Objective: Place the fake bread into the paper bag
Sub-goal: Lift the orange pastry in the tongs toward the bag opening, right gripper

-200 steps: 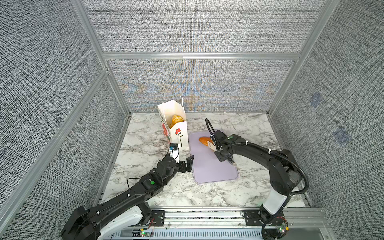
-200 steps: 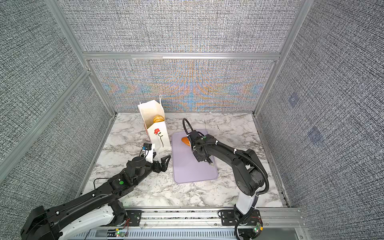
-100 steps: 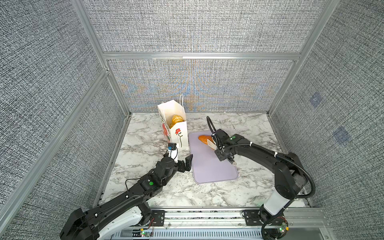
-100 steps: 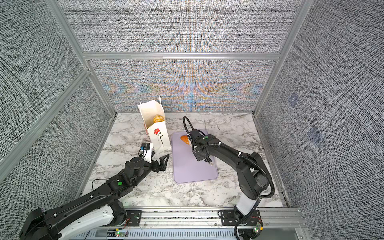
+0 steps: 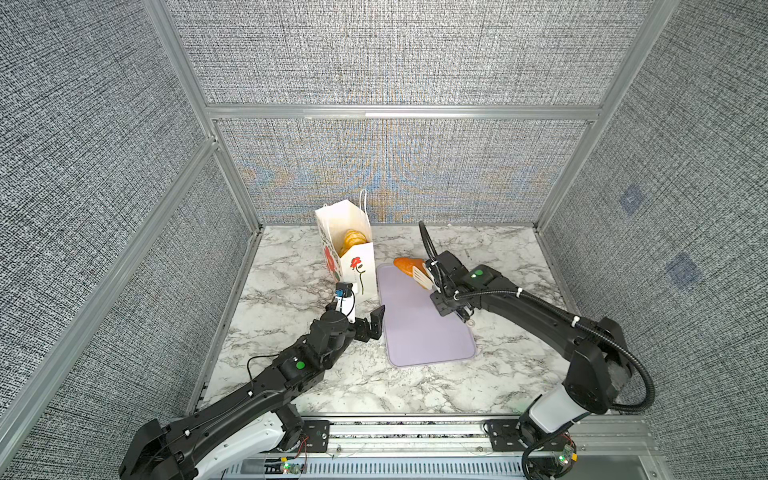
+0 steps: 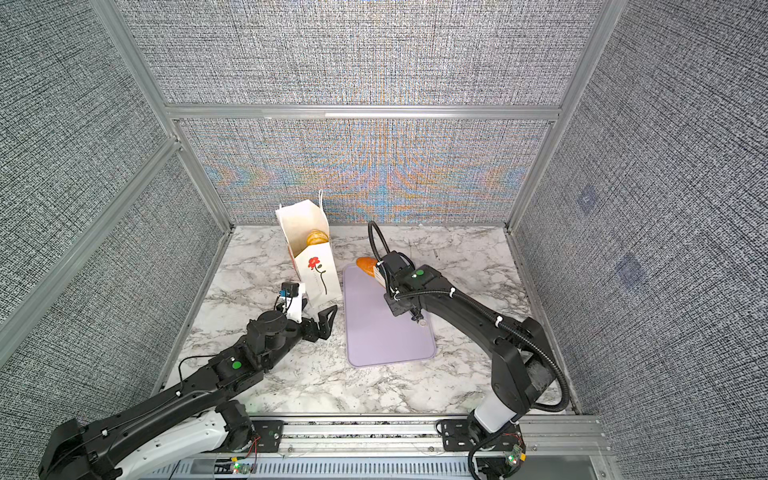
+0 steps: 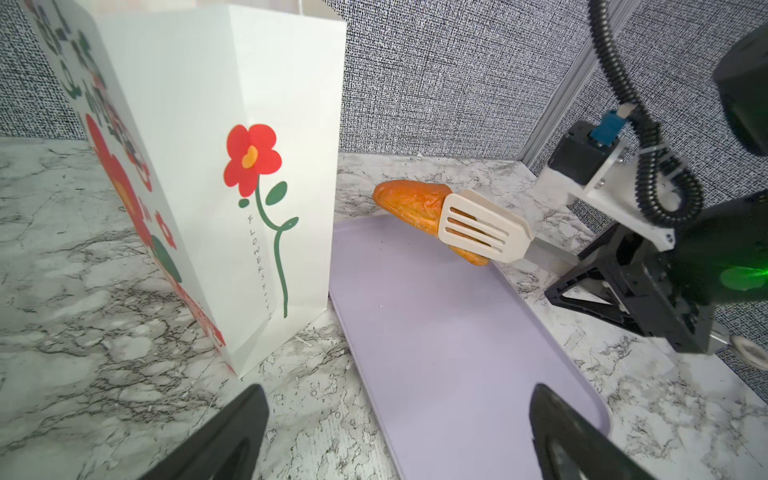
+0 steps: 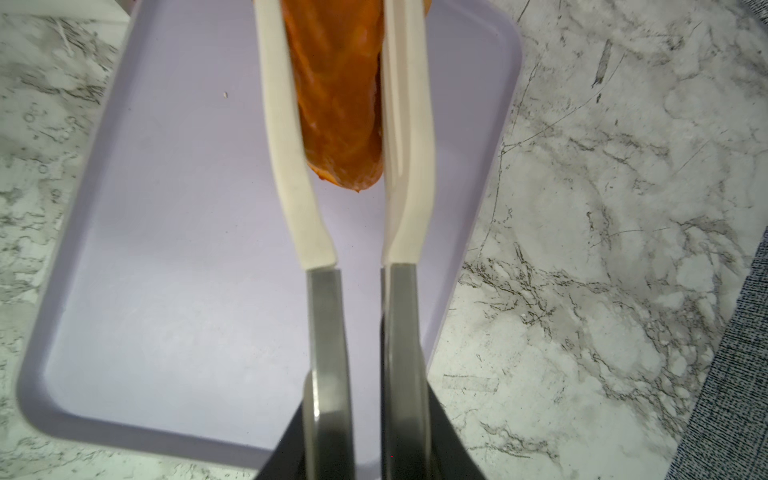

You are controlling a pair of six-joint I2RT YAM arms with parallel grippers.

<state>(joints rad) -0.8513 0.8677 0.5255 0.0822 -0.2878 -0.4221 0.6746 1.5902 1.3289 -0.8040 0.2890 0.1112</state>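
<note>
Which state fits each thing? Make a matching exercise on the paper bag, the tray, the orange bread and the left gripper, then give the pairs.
1 paper bag
2 tray
3 orange bread
4 left gripper

A open, holding nothing
B gripped between the tongs
C upright, yellow pastries inside
D lavender, flat on the table

Pairs: 1-C, 2-D, 3-B, 4-A

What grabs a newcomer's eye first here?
The orange-brown pastry, pinched in white-tipped tongs that the right gripper holds, at the far end of the lavender tray. Next, the white paper bag with its red flower, standing left of the tray with golden pastries already inside. The left gripper is open near its base.
</note>
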